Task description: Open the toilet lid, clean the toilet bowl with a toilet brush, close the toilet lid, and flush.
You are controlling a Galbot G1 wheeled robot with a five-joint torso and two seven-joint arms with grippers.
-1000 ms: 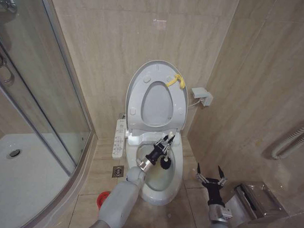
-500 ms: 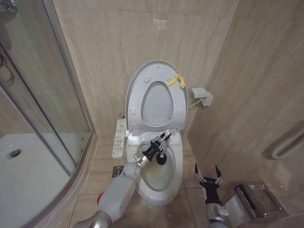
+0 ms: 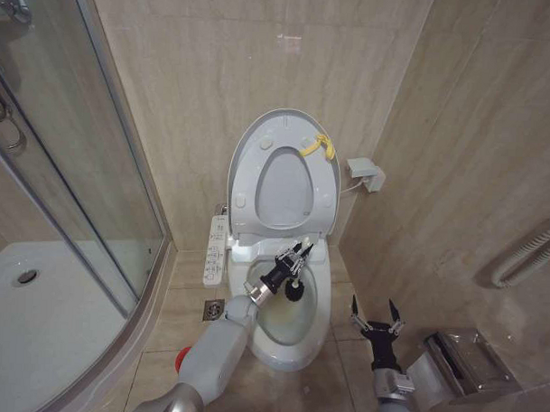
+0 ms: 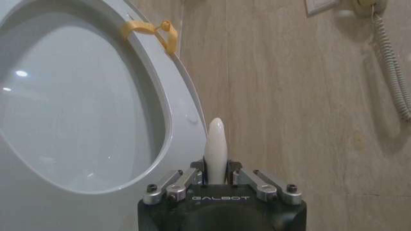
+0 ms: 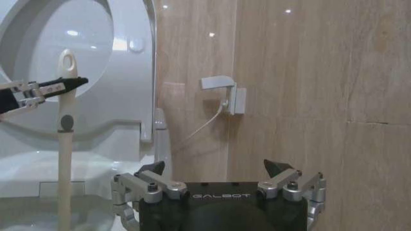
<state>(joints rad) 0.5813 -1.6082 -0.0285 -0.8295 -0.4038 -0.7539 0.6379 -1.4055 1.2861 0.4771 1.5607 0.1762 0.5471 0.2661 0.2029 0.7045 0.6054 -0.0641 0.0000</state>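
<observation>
The toilet bowl (image 3: 289, 319) stands on the floor against the rear wall, with yellowish-brown staining on its inner surface. The toilet lid (image 3: 285, 175) is raised upright against the wall, a yellow tie (image 3: 319, 146) at its upper rim. The seat ring (image 4: 96, 159) is raised with it and lies against the lid.

Inside the bowl is the dark bristle head of the toilet brush (image 3: 295, 293), near the rear half of the basin. The white stick handle rises from it.

My left gripper (image 3: 298, 256) is over the rear of the bowl, fingers pressed together on the brush handle. In the left wrist view the rounded handle tip (image 4: 215, 144) protrudes between the clamped fingers. The right wrist view shows the same grip from the side: the left gripper pinches the handle (image 5: 64, 144) just below its top end.

My right gripper (image 3: 373, 311) hangs to the right of the bowl, above the floor tiles, fingers spread wide, holding and touching nothing.

Open room: the shower enclosure glass (image 3: 87, 163) bounds the left side, the tiled wall (image 3: 475, 159) the right. A red holder cup (image 3: 186, 358) sits on the floor left of the bowl, beside my left arm. A white control panel (image 3: 216, 251) is mounted along the bowl's left edge.
</observation>
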